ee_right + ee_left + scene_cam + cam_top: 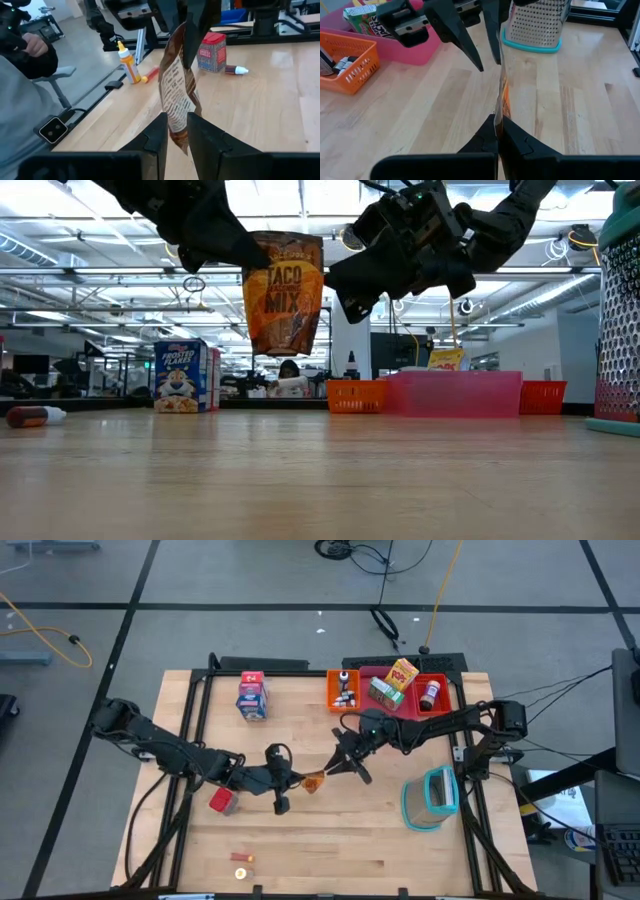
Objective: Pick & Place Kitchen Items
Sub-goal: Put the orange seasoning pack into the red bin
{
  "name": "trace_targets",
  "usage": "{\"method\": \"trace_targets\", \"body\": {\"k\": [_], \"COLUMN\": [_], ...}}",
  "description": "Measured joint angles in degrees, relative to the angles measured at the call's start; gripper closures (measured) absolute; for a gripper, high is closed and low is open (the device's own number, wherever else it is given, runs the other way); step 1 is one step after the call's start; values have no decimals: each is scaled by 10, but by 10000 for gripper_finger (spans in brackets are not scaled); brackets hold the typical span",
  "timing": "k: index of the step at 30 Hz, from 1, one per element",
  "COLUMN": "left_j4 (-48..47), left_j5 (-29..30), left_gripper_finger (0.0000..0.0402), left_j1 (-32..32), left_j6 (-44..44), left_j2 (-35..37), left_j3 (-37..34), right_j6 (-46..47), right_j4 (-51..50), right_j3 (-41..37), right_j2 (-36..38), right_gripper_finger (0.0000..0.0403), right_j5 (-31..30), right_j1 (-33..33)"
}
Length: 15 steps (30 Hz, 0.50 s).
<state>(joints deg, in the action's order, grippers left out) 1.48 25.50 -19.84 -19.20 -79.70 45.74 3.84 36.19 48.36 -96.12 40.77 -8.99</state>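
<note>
A brown and orange taco mix packet (283,290) hangs in the air over the middle of the table, between my two grippers. My left gripper (296,780) comes at it from the left and is shut on it. My right gripper (333,768) comes from the right and is still part open around the packet's other side. A blue-white cereal carton (252,697) stands upright at the far left. A red cube (222,801) rests on the table below my left arm. A small bottle (30,416) lies on its side near the front. My left gripper pinches the packet's upper left corner (255,252) between its two fingers, seen edge-on in the wrist view (501,112). The fingers slant down from the table's left. The packet hangs upright below them, clear of the table. My right gripper has the packet's right-hand edge (179,131) between its two fingers, one to each side. It comes nearly level from the table's right. The packet reaches from these fingers across to the left gripper and touches nothing else.
Along the far edge stand an orange tray (343,690) with small bottles, a pink tray (395,690) with cartons and a red tray (432,693). A teal-rimmed container (432,797) stands at the right. A person's sleeve and hand (30,45) show beyond the table.
</note>
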Motion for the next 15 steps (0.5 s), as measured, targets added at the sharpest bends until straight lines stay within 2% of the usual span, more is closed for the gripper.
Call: {"method": "trace_targets", "body": {"k": [6,13,15], "left_j4": [0,1,2], "left_j5": [0,0,0], "left_gripper_finger": [402,402,402], "left_j1": [0,0,0], "left_j6": [0,0,0], "left_j2": [0,0,0], "left_j3": [0,0,0], "right_j6": [0,0,-2], "right_j4": [0,16,29], "right_j3": [0,0,0], "right_j2": [0,0,0], "right_gripper_finger": [333,277,265], "right_j5": [-1,-6,-34], "right_j1": [1,14,24]}}
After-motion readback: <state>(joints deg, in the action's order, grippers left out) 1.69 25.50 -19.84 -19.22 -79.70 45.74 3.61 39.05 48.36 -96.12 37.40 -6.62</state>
